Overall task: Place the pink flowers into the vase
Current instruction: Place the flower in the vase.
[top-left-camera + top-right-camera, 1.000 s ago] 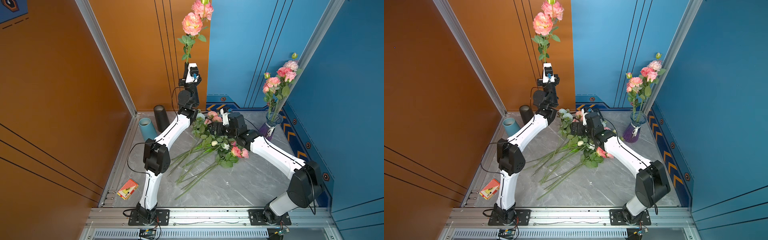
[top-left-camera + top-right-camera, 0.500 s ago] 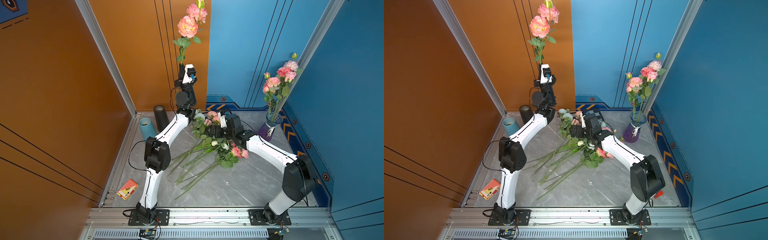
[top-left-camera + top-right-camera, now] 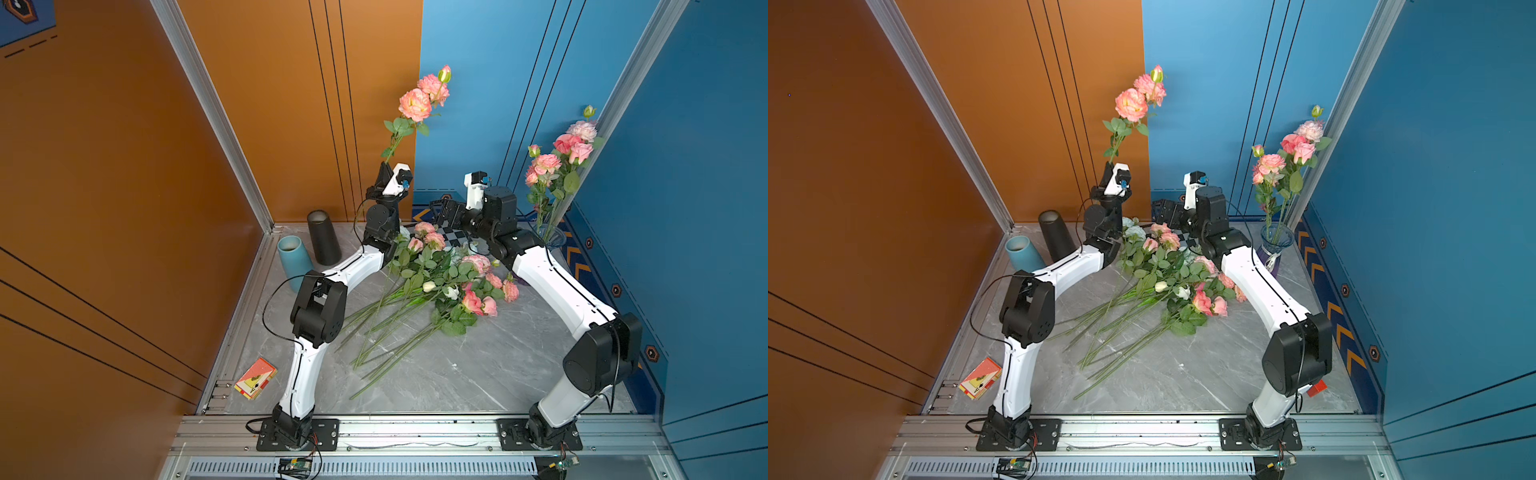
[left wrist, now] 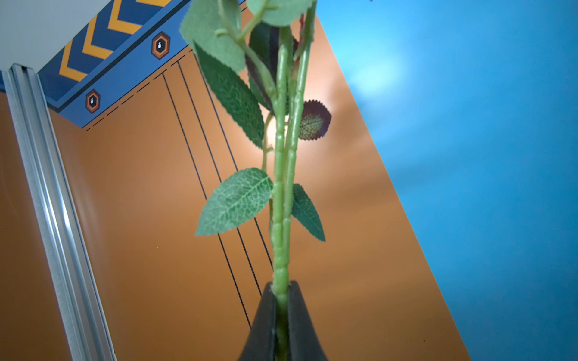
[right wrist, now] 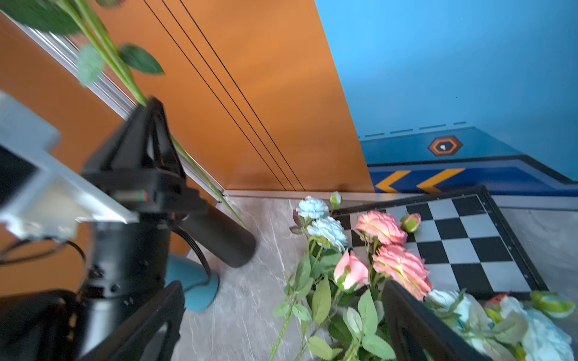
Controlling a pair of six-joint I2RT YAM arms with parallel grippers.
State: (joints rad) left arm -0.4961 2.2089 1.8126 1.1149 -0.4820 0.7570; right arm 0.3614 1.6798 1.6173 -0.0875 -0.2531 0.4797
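Left wrist view: left jaws clamp a pink flower stem; top-heavy, it could sway and miss the crowded vase. Right jaws gape wide, empty.

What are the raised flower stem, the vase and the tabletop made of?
The raised flower stem: likely moulded plastic, waxy sheen, segmented ridges. The vase: looks like clear glass; stems show through. The tabletop: grey marble-look slab or laminate, veined, slightly glossy; cannot tell which.
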